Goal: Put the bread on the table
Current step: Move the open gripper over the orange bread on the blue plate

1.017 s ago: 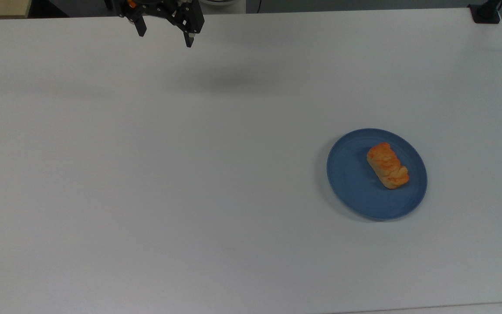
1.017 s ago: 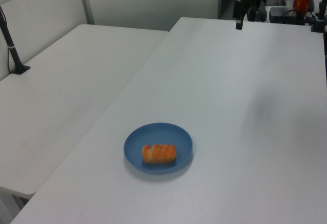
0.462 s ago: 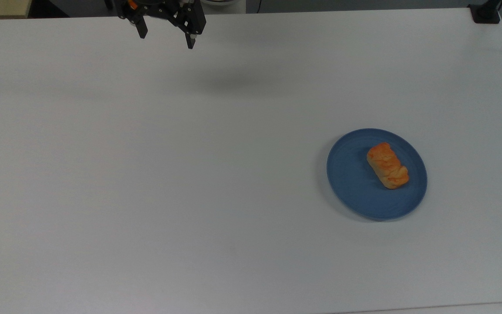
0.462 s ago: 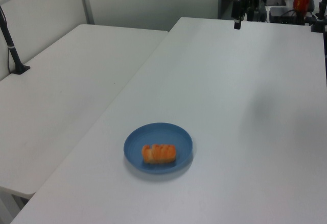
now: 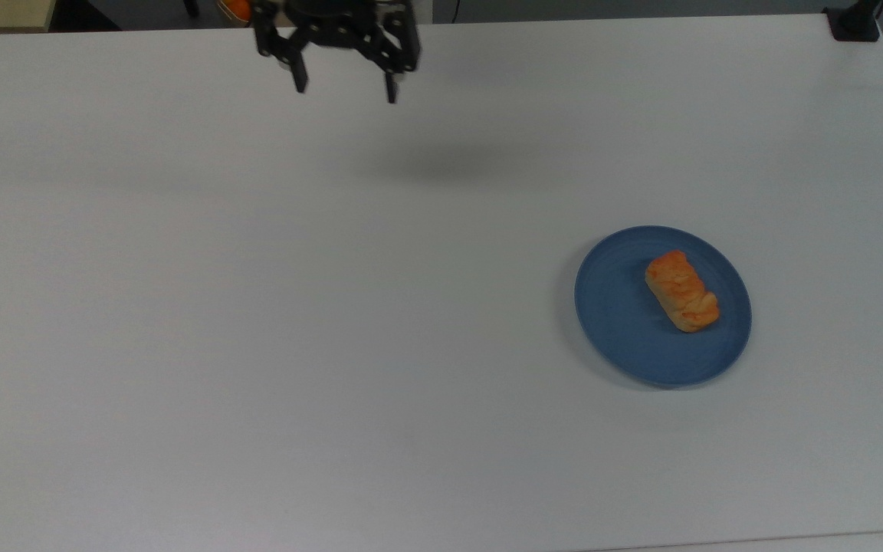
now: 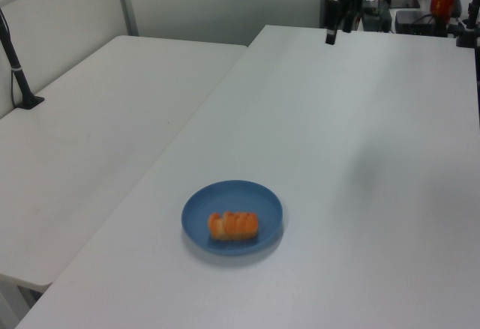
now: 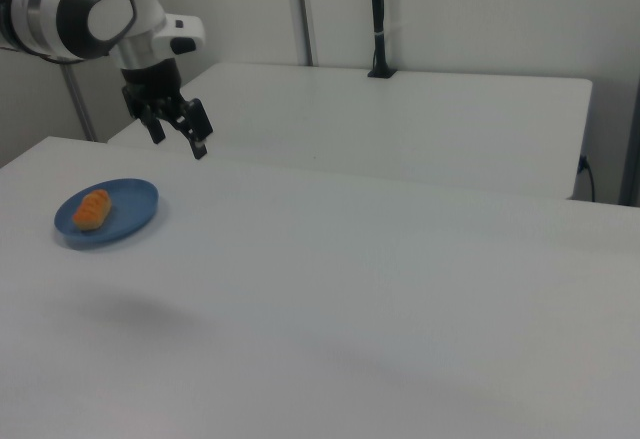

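- The bread lies on the blue plate, itself on the table.
- The gripper hangs well apart from the plate — fingers spread wide, holding nothing.

Bread on plate, top view's right of table; gripper well apart, far edge.

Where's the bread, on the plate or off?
On. The bread lies inside the blue plate; the open gripper hangs far away, holding nothing.
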